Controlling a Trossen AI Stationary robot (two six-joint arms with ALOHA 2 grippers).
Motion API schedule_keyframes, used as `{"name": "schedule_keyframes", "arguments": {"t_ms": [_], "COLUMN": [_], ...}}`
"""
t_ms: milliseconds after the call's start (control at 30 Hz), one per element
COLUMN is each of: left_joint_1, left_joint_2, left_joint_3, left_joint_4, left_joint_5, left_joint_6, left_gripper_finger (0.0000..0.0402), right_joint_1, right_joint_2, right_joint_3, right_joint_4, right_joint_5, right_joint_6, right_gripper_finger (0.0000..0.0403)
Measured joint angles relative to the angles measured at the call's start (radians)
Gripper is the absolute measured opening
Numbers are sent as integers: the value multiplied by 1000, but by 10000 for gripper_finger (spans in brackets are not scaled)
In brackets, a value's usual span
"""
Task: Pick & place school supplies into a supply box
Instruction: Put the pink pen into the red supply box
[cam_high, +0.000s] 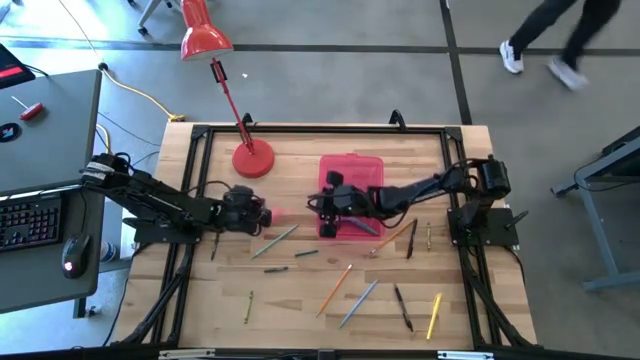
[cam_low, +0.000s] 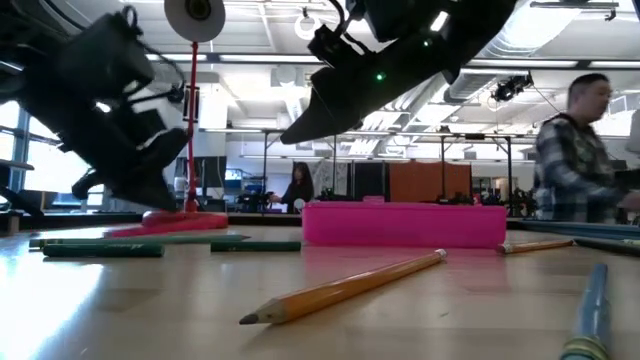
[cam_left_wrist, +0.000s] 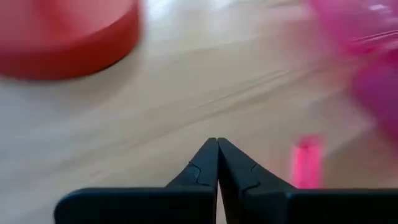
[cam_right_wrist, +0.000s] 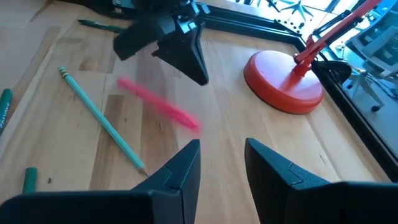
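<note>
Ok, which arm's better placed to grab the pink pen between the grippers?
Probably right: the right gripper is open, aimed at the pink pen, and hangs over the supply box. The left gripper is nearer but shut.

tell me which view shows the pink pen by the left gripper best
The right wrist view: the pink pen lies whole on the wood, just in front of the left gripper. The left wrist view catches only a blurred pink end; the high view shows a faint pink streak; the low view shows it only as a streak.
</note>
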Motion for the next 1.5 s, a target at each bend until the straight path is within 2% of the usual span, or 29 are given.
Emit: {"name": "schedule_keyframes", "arguments": {"t_ms": [100, 200, 267, 400, 567, 700, 833, 1000, 1133, 1500], "left_joint_1": [0, 0, 0, 0, -1, -1, -8, -15, -14, -14], "left_joint_2": [0, 0, 0, 0, 34, 125, 284, 462, 550, 563], "left_joint_3": [0, 0, 0, 0, 1, 2, 25, 130, 212, 256], "left_joint_4": [96, 102, 107, 178, 348, 501, 647, 667, 665, 664], "left_joint_5": [-3, -6, -6, 50, 189, 259, 286, 236, 229, 207], "left_joint_6": [95, 144, 183, 306, 474, 482, 481, 539, 558, 521], "left_gripper_finger": [24, 11, 16, 76, 163, 193, 184, 157, 148, 166], "right_joint_1": [29, 54, 60, 64, 85, 86, 84, 83, 83, 83], "right_joint_2": [-12, -21, -17, -11, -12, -12, -12, -12, -13, -12], "right_joint_3": [0, 0, 0, -3, -1, -1, -1, -1, -1, -1], "right_joint_4": [-1, 5, -44, -134, -78, -35, -19, -23, -29, -51], "right_joint_5": [2, 0, -14, -36, -17, 20, 55, 73, 73, 83], "right_joint_6": [0, -2, -12, 5, -30, -59, -81, -85, -91, -93], "right_gripper_finger": [105, 105, 105, 105, 105, 105, 105, 105, 105, 105]}}
